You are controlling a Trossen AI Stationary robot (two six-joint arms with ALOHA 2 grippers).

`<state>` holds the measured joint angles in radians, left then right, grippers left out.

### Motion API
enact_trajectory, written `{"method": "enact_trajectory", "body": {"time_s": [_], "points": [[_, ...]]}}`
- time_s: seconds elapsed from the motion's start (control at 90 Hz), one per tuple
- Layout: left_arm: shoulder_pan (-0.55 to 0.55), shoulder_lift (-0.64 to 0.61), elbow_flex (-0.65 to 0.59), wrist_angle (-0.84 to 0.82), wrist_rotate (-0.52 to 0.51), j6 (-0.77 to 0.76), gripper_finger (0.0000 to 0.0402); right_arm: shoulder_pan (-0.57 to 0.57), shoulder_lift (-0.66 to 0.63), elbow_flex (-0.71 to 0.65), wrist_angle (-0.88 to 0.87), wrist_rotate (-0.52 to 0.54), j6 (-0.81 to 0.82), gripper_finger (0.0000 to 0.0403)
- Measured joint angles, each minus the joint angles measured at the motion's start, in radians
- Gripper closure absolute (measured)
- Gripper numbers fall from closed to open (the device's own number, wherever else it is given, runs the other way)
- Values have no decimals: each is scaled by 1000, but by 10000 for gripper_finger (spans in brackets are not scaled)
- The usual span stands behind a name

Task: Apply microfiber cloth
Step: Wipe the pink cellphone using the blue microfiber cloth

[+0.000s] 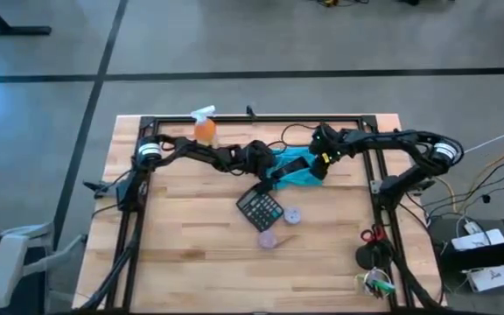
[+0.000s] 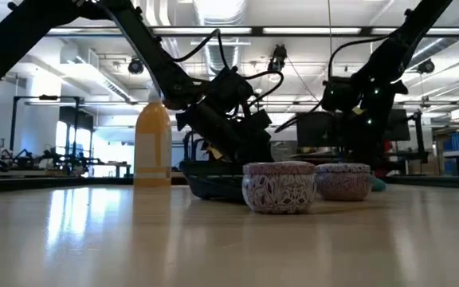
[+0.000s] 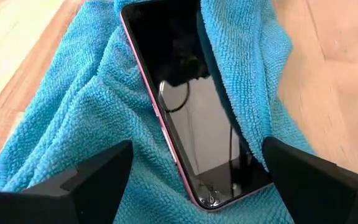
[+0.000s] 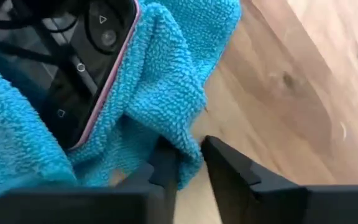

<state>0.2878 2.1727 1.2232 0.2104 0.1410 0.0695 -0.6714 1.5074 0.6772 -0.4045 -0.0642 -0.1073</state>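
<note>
From above, the microfiber cloth (image 1: 301, 169) lies mid-desk (image 1: 182, 262) between both arms, beside a calculator (image 1: 260, 208). The level view hides the cloth behind two tins (image 2: 279, 186). The left wrist view shows the left tool (image 3: 194, 180) released, straddling a phone (image 3: 185, 99) on the cloth. In the right wrist view, the right tool (image 4: 190, 163) pinches the cloth's edge.

The phone (image 3: 191, 118) lies on the microfiber cloth (image 1: 300, 168). Relative to that cloth, the calculator (image 1: 260, 208) sits nearer the table's front, the spray bottle (image 1: 205, 125) left and behind.
</note>
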Motion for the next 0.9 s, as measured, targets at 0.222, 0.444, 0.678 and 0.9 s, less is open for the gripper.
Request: {"method": "enact_trajectory", "body": {"time_s": [0.222,0.444,0.678,0.9], "points": [[0,0,0,-7,2,-2,54,1,-95,103,-8,82,-76,402],[0,-12,0,-19,0,-3,54,39,-181,176,2,-48,-55,403],[-2,-29,0,-18,0,-11,54,155,-90,125,48,-146,26,403],[-3,-39,-1,-36,3,-10,54,257,123,94,285,-239,72,403]]}}
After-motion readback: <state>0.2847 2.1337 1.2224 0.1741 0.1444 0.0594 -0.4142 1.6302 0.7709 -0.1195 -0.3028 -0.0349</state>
